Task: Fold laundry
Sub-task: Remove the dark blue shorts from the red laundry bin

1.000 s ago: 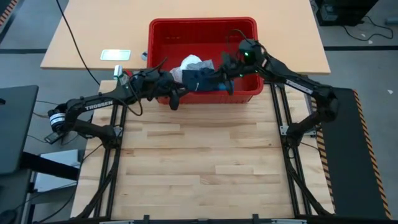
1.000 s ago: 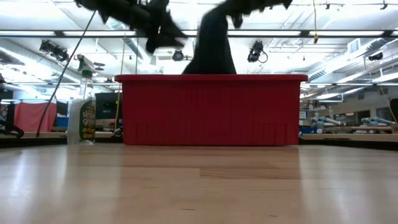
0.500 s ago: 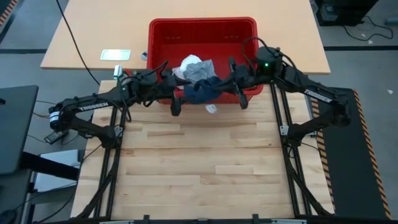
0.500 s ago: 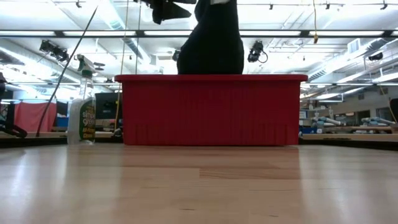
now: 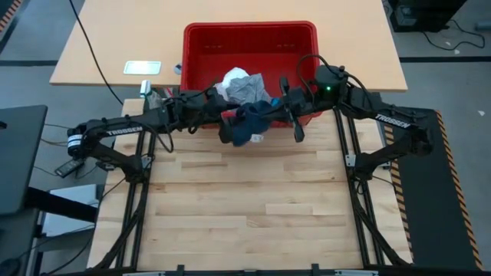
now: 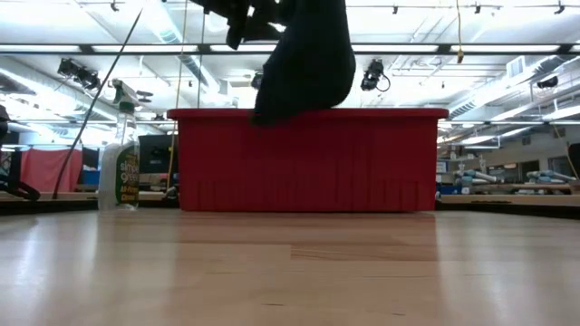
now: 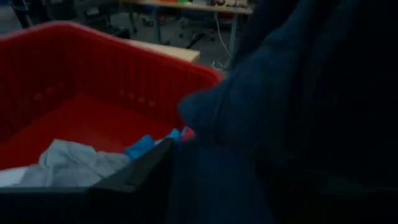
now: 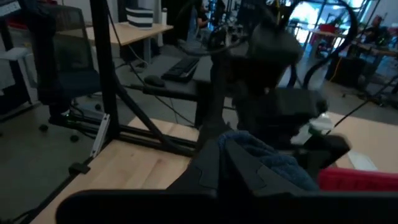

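Navy cloth: the dark navy piece [image 5: 247,125] hangs in the air over the near rim of the red basket [image 5: 201,42], between the two grippers.
Right gripper [image 5: 285,113]: closed on one edge of the navy piece, holding it up.
Left gripper [image 5: 227,123]: at the opposite edge of the cloth; whether it grips cannot be told.
Remaining laundry: grey piece [image 5: 247,89] and white piece [image 5: 230,80] lie in the basket.
Progress: early; nothing is laid flat on the table [image 5: 253,207], and no fold is made yet.
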### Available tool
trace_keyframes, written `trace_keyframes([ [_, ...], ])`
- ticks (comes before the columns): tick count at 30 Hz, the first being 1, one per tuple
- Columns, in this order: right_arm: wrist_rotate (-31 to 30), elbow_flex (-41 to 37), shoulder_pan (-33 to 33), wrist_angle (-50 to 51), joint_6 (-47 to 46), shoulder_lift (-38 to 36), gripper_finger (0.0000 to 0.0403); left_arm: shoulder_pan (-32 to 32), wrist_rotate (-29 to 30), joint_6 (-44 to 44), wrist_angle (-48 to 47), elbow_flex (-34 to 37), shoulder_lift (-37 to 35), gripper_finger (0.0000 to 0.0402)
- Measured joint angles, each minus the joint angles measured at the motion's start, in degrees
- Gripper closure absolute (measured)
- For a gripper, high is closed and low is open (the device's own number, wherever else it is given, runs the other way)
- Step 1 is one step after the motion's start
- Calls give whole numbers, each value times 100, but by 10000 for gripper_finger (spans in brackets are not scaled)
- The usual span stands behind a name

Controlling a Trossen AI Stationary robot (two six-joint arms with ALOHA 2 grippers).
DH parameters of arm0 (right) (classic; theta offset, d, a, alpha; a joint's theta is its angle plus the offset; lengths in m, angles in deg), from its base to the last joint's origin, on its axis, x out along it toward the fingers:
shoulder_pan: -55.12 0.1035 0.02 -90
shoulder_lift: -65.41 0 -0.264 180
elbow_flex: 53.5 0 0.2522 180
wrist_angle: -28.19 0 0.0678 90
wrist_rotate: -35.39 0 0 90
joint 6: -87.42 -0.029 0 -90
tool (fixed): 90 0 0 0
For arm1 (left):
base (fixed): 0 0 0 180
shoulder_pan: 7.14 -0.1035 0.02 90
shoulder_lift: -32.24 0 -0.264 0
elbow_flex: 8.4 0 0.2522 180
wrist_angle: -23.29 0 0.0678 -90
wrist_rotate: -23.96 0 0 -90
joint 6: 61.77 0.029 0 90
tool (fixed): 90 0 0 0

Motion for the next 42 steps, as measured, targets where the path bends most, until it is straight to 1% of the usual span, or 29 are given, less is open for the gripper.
trace_keyframes([
  [3, -179, 0, 40, 140, 1, 0, 389, 0, 6, 0, -6, -4, -48, 274],
  [6, -210, 0, 40, 188, 2, 0, 385, -2, 8, 38, -1, -4, -58, 364],
  [7, -208, 0, 40, 192, 2, 0, 382, 0, -10, 43, -8, -4, -58, 382],
  [8, -208, 0, 40, 189, 0, 0, 380, 10, -54, 38, -25, -4, -58, 388],
  [13, -283, 0, 40, 191, -16, 0, 383, 233, -119, 30, -160, -12, -78, 398],
  [15, -477, 0, 40, 199, -106, 0, 385, 339, -128, 42, -522, -102, -155, 399],
  [17, -800, 0, 38, 245, -270, 0, 385, 465, -123, 97, -826, -314, -185, 400],
  [19, -1195, 0, 38, 305, -620, 0, 383, 615, 73, 129, -1479, -569, -257, 400],
  [23, -1750, 0, 33, 545, -1560, 0, 383, 991, 588, 152, -2285, -1131, -266, 400],
  [26, -1816, 0, 65, 886, -1942, 0, 384, 1235, 616, 70, -2837, -1481, -264, 401],
  [28, -1814, 0, 107, 1099, -2118, 0, 384, 1336, 468, -41, -3168, -1570, -275, 401],
  [30, -1814, 0, 173, 1328, -2209, 0, 384, 1396, 272, -322, -3477, -1585, -268, 401],
  [32, -1826, -14, 240, 1534, -2336, 1, 384, 1496, 231, -780, -3812, -1580, -255, 401],
  [36, -1902, -315, 467, 1724, -2813, 2, 384, 1867, 251, -2017, -4383, -1580, -148, 401],
  [37, -1920, -439, 549, 1760, -2953, 4, 385, 2015, 292, -2336, -4537, -1580, -78, 401],
  [39, -2118, -768, 778, 1666, -3283, 4, 386, 2360, 553, -2882, -4788, -1576, 58, 401],
  [42, -2451, -1328, 1220, 1451, -3965, 10, 389, 2864, 881, -3388, -5053, -1576, 314, 401],
])
